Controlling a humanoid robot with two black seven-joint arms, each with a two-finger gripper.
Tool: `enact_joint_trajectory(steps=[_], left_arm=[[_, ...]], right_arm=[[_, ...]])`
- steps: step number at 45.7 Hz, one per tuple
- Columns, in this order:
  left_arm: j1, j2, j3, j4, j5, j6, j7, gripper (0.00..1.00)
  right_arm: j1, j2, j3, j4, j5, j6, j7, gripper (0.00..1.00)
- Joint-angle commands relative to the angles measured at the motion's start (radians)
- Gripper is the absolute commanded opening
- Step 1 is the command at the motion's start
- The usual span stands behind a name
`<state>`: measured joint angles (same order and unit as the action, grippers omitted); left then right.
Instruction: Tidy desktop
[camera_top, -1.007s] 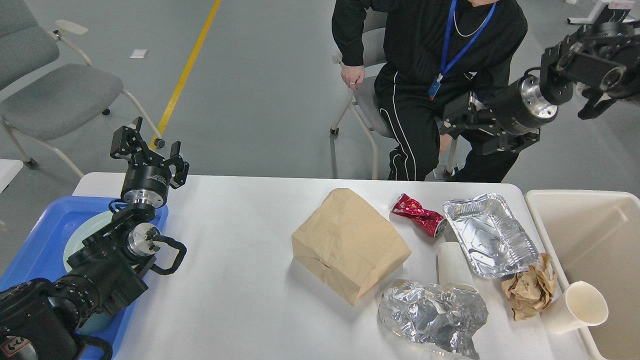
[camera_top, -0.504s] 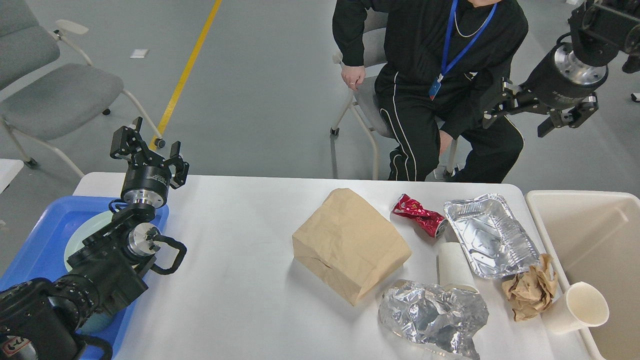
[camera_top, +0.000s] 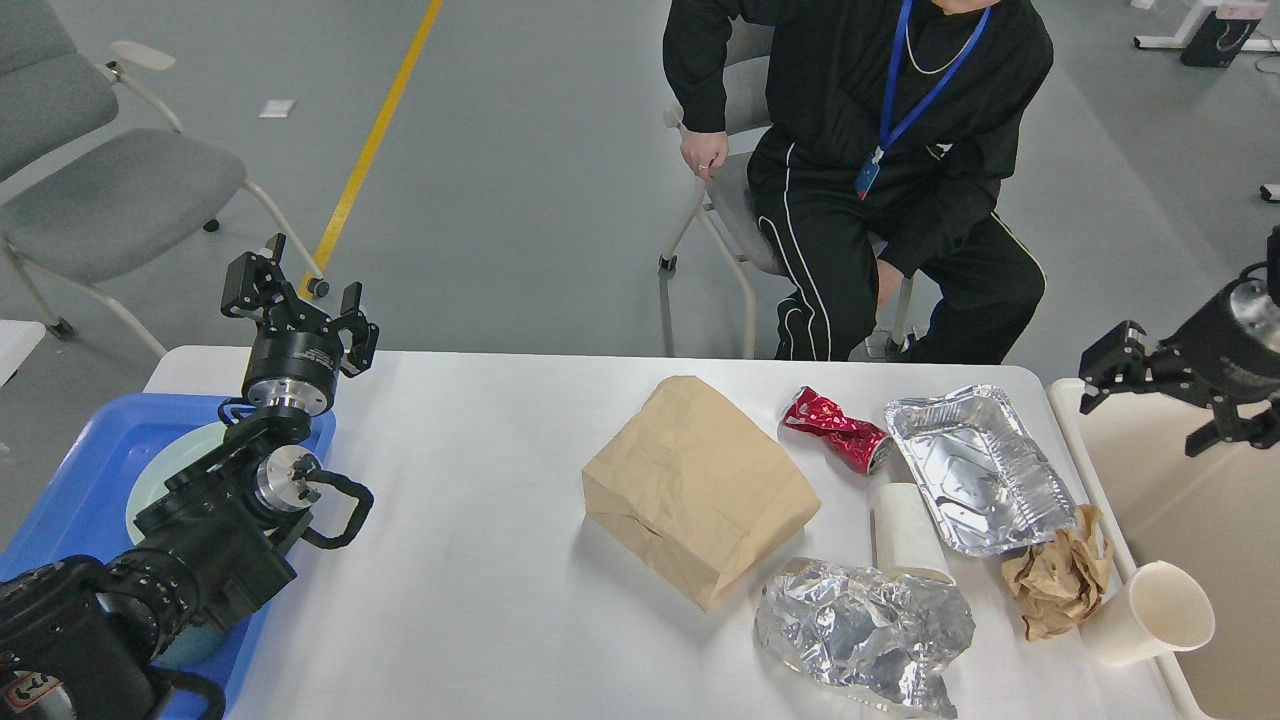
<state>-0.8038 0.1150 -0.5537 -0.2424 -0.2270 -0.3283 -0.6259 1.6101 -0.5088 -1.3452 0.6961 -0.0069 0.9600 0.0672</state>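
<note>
Judged the step in hand to be a first reach for the litter crowding the right end of the desktop (camera_top: 480, 600). Best done by starting at the right edge: the paper cup (camera_top: 1150, 612), lying on its side at the near right corner and leaning on the rim of the beige bin (camera_top: 1190, 520), looked the easiest pick. Should be pinched lightly across the wall, not the mouth, since thin paper would probably buckle. Crumpled brown paper (camera_top: 1060, 575) touched the cup, so a straight lift seemed wiser than a drag. Foil tray (camera_top: 975, 470), red can (camera_top: 838, 432) and crumpled foil (camera_top: 865, 625) likely to follow; the paper bag (camera_top: 700, 490), nearer the middle, last (too broad for one pinch, at a guess).

Right gripper (camera_top: 1160, 400) hung past the far right corner, above the bin's far rim — fingers spread wide, nothing between them, touching nothing.

Left gripper (camera_top: 300, 300) pointed level toward the far side at the far left corner, over the far edge of the blue tray (camera_top: 70, 480) — likewise spread apart and empty.
</note>
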Motion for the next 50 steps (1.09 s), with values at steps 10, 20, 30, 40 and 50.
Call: enact_joint_trajectory(steps=[10,20,30,40,50], left_arm=[[0.0,0.0,0.0,0.0,0.0,0.0,0.0,0.96],[0.0,0.0,0.0,0.0,0.0,0.0,0.0,0.96],[0.0,0.0,0.0,0.0,0.0,0.0,0.0,0.96],[0.0,0.0,0.0,0.002,0.0,0.0,0.0,0.96],[0.0,0.0,0.0,0.002,0.0,0.0,0.0,0.96]], right_arm=[[-0.145,-0.06,0.097,0.002,0.015,0.0,0.0,0.87],[-0.177,-0.053,0.095,0.017,0.011,0.0,-0.001,0.7],[-0.223,-0.043,0.097,0.011,0.011,0.0,-0.001,0.71],[-0.272,-0.042,0.104,0.003,0.01,0.0,-0.001,0.71],[-0.323,-0.042,0.144,0.002,0.01,-0.024,-0.003,0.58]])
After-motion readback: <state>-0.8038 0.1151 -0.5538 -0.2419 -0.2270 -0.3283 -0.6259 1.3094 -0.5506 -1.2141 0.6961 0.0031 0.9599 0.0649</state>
